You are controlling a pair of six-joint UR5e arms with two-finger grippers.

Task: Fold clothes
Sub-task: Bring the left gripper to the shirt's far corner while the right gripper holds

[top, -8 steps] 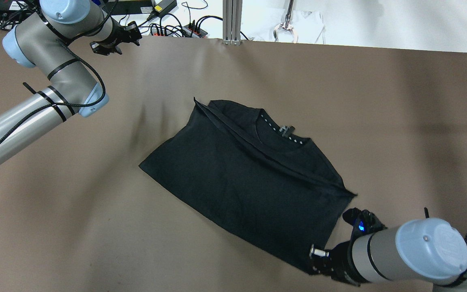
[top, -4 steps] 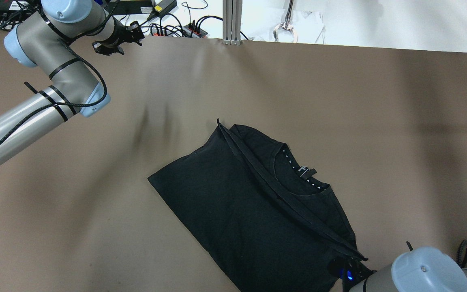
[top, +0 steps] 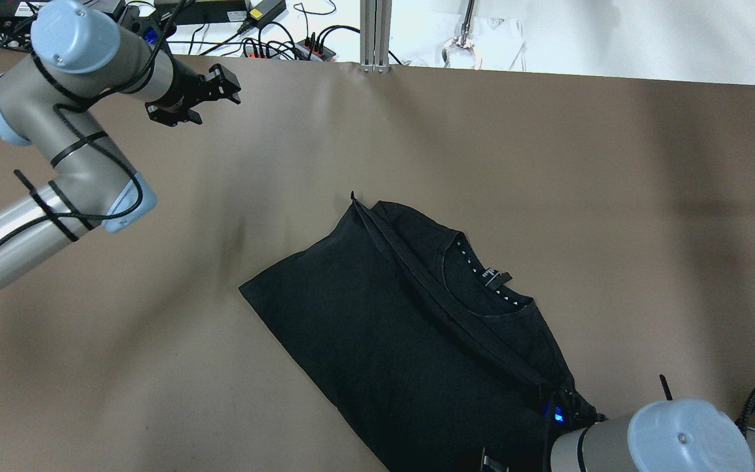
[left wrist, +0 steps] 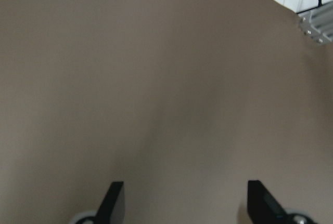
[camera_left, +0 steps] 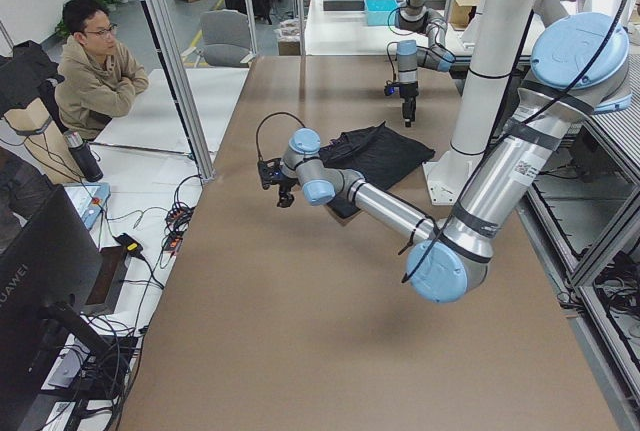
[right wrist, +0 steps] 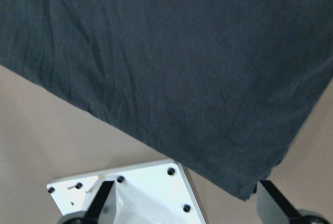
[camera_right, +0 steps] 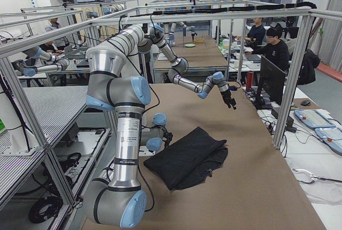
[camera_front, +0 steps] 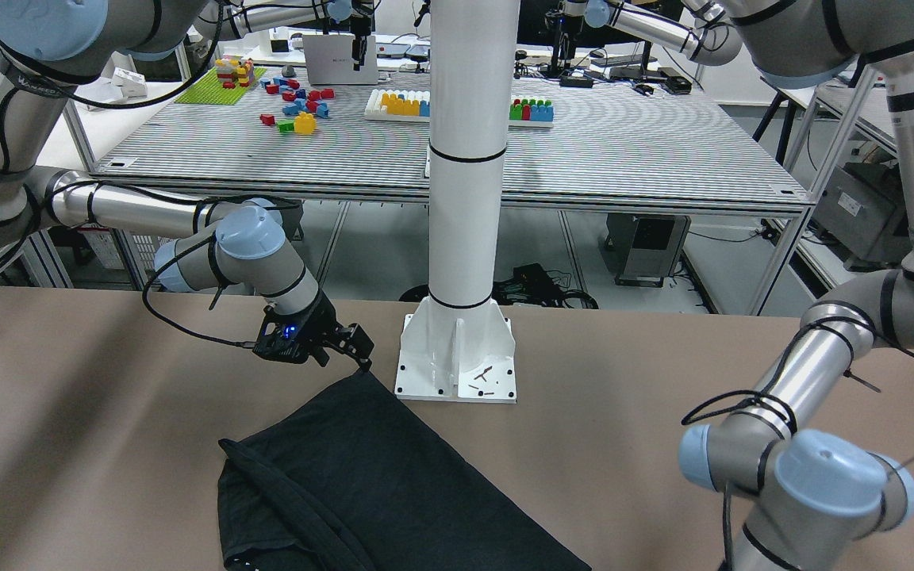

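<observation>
Since half a second ago the one black garment (top: 377, 328) is staying put while the left arm's elbow is dropping toward 6 o'clock. The garment is lying flat toward 5 o'clock on the brown table (top: 548, 164) in the overhead view, its long axis running roughly 10 to 4, neckline facing 1. Two grippers are showing. The left gripper (top: 223, 88) is hovering wide open over bare table, and the right gripper (camera_front: 346, 349) is spreading wide at the garment's corner, gripping nothing.
</observation>
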